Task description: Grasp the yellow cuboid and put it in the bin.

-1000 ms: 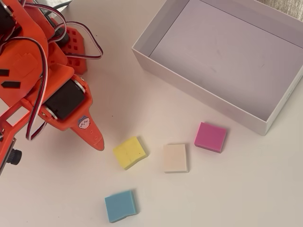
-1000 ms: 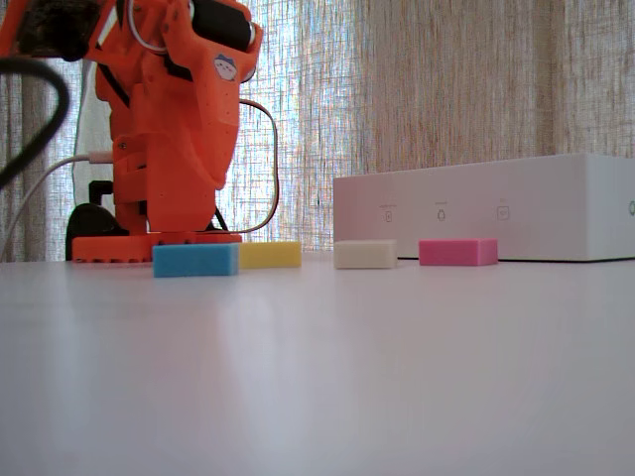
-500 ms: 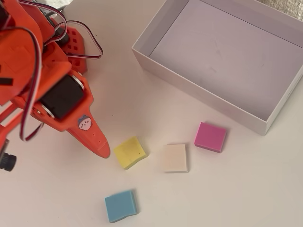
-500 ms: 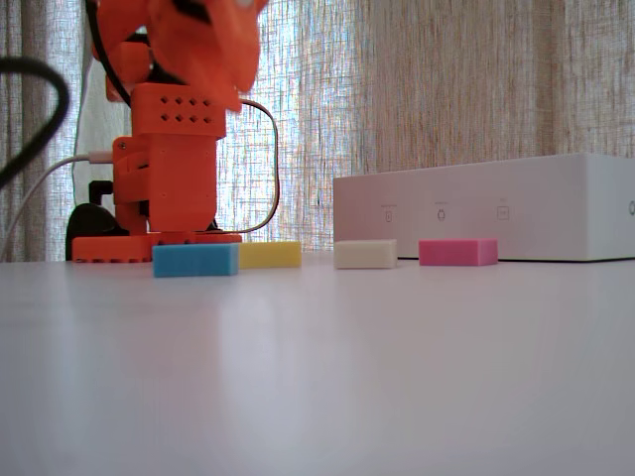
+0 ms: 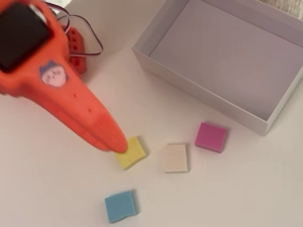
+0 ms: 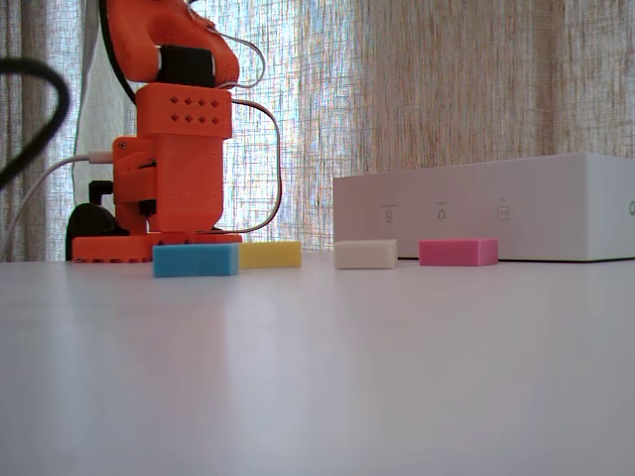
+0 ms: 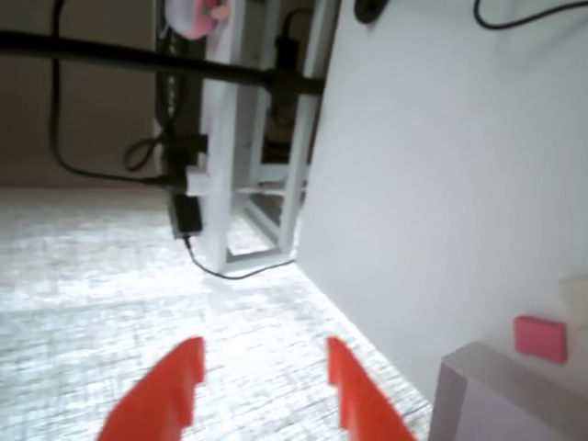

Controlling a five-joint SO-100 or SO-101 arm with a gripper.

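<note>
Orange fingers point(image 7: 179, 377) of the gripper point(image 7: 266, 354) stand parted and empty, apparently raised above the table. The yellow cuboid point(image 5: 131, 153) lies on the white table point(image 5: 227, 189) beside the cream block point(image 5: 175, 158), apart from the bin point(image 5: 189, 85).

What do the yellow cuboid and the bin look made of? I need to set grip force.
The yellow cuboid looks like soft matte foam: dull surface, slightly rounded, uneven edges. The bin looks like thin white cardboard or coated board: low, straight folded walls with a smooth finish. Neither can be confirmed by sight alone.
</note>
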